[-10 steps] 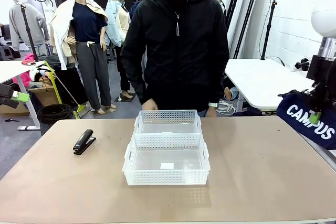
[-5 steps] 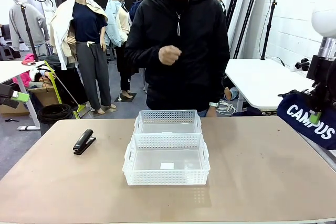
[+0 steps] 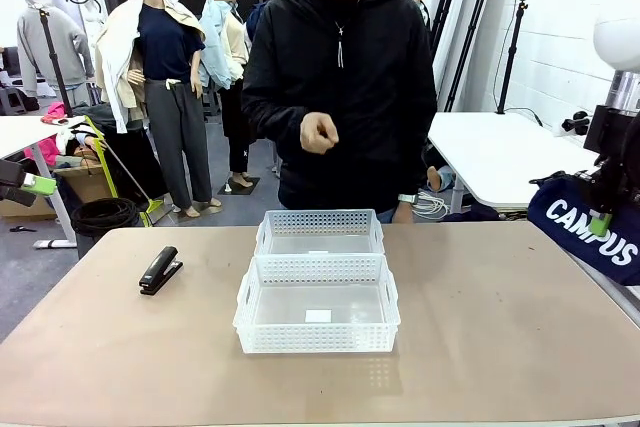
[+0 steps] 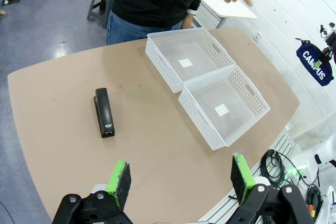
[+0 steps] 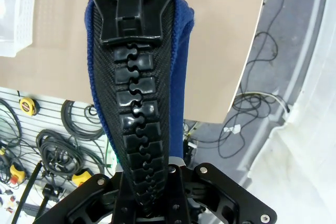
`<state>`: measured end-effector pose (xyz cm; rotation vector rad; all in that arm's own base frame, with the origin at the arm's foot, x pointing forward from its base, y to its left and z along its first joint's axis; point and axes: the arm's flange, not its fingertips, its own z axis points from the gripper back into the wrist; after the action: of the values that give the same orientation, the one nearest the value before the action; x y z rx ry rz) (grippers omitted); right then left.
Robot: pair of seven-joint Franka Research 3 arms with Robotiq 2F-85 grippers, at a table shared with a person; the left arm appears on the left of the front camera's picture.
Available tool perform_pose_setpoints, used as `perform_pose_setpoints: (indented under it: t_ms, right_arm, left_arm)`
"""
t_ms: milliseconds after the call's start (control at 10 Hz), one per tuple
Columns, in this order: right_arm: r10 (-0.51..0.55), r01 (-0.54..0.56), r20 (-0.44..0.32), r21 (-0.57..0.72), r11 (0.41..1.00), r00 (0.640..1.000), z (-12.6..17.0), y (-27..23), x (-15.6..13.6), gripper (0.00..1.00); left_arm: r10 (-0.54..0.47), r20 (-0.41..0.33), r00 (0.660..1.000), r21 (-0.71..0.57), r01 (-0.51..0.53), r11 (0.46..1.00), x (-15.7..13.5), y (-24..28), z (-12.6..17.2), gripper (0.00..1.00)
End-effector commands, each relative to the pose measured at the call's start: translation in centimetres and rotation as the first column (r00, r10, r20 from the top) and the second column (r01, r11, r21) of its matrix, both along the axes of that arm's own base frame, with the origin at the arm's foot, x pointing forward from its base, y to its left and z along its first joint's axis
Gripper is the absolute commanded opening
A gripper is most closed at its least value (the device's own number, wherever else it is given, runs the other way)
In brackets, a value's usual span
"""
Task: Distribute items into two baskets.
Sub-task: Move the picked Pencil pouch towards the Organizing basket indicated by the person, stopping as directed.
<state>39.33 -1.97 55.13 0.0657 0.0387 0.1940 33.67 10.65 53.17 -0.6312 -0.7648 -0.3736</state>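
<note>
Two white lattice baskets stand end to end at the table's middle, the far basket point(image 3: 320, 218) by the person and the near basket point(image 3: 318, 337) toward me; both hold nothing. The black stapler point(image 3: 160, 269) lies flat on the left of the table. My right gripper point(image 3: 603, 217) is shut on the navy CAMPUS pouch point(image 3: 590, 232), holding it in the air beyond the table's right edge. In the right wrist view the pouch's zip point(image 5: 137, 82) runs up from the shut jaws. My left gripper point(image 4: 178, 174) hangs open high beyond the table's left edge, left of the stapler point(image 4: 104, 112).
A person in black stands at the far edge behind the baskets, one hand point(image 3: 318, 132) raised at chest height with a finger pointing. Bare tabletop point(image 3: 500, 327) surrounds the baskets. A second white table point(image 3: 500, 152) stands at the back right.
The person's hand rose from the table's far edge behind the baskets to chest height. Both arms and the pouch have stayed still.
</note>
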Motion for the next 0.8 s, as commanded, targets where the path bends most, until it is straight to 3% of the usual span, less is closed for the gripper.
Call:
perform_pose_setpoints:
  t_ms: [0, 700]
  right_arm:
    - [-0.017, 0.017, 0.013, -0.013, 1.000, 1.000, -0.22, 0.06, -0.20, 0.00]
    - [-0.017, 0.017, 0.013, -0.013, 1.000, 1.000, -0.22, 0.06, -0.20, 0.00]
  left_arm:
    - [-0.014, 0.016, 1.000, -0.013, 0.014, 1.000, 0.05, 0.16, -0.09, 1.00]
    - [-0.014, 0.016, 1.000, -0.013, 0.014, 1.000, 0.05, 0.16, -0.09, 1.00]
